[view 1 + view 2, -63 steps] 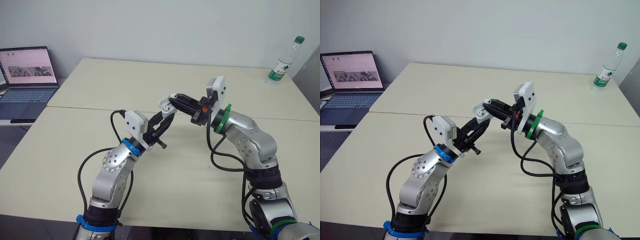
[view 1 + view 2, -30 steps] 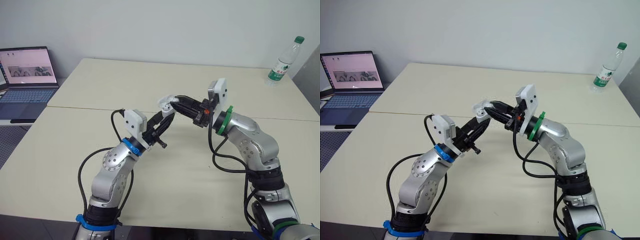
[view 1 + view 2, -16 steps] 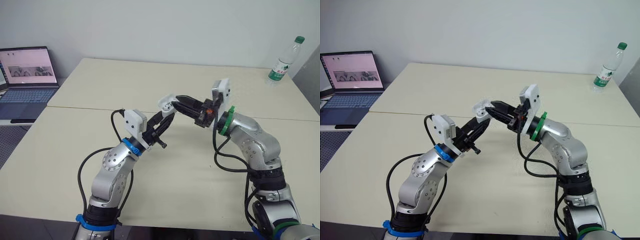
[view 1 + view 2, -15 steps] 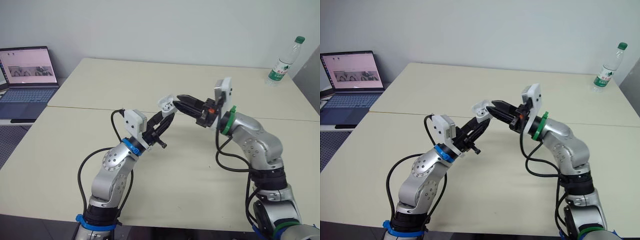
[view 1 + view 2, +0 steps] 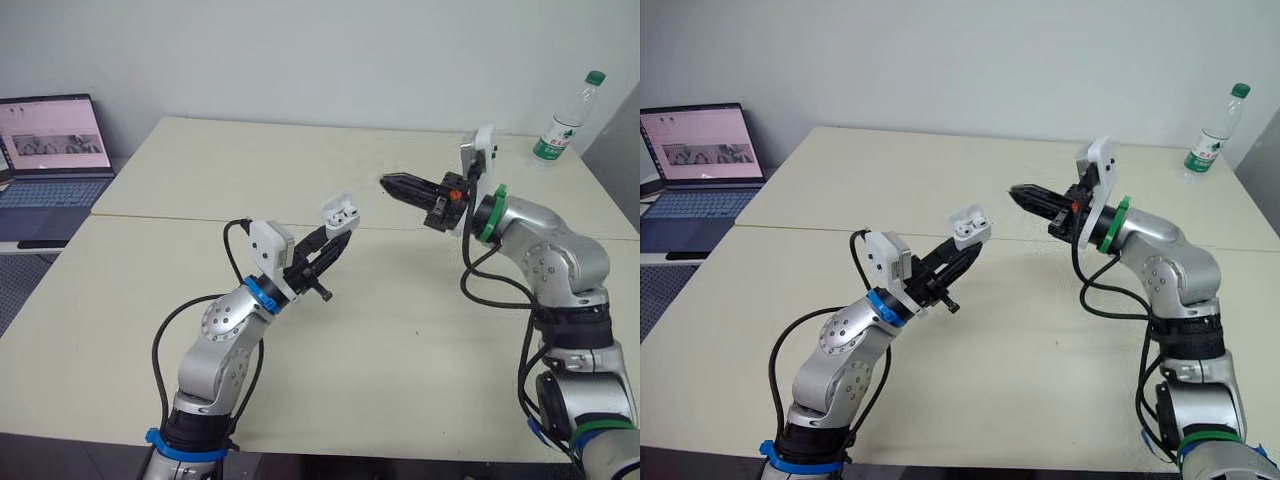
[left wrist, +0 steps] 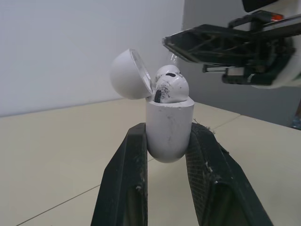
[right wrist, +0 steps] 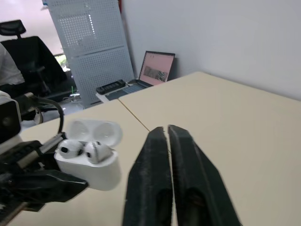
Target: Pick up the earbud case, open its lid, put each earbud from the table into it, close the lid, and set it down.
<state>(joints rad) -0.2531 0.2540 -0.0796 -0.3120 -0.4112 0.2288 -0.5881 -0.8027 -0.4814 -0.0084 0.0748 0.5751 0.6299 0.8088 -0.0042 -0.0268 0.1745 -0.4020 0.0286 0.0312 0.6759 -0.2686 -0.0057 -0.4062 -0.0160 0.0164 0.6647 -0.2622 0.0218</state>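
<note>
Aloft, open earbud case (image 5: pixel 341 210) pinched in left tool (image 6: pixel 168 134), right tool (image 5: pixel 392 183) closed, empty, nearby, not touching

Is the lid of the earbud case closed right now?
No, the earbud case in the left claw has its lid flipped open.

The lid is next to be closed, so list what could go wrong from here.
The left pincer grips the earbud case only by its rounded lower body, above the table; a push on the open lid might twist it loose.
Both earbuds stand proud of the case; if not fully seated, the lid may not shut.
The shut right pincer has a narrow tip that could strike an earbud instead of the lid.
</note>
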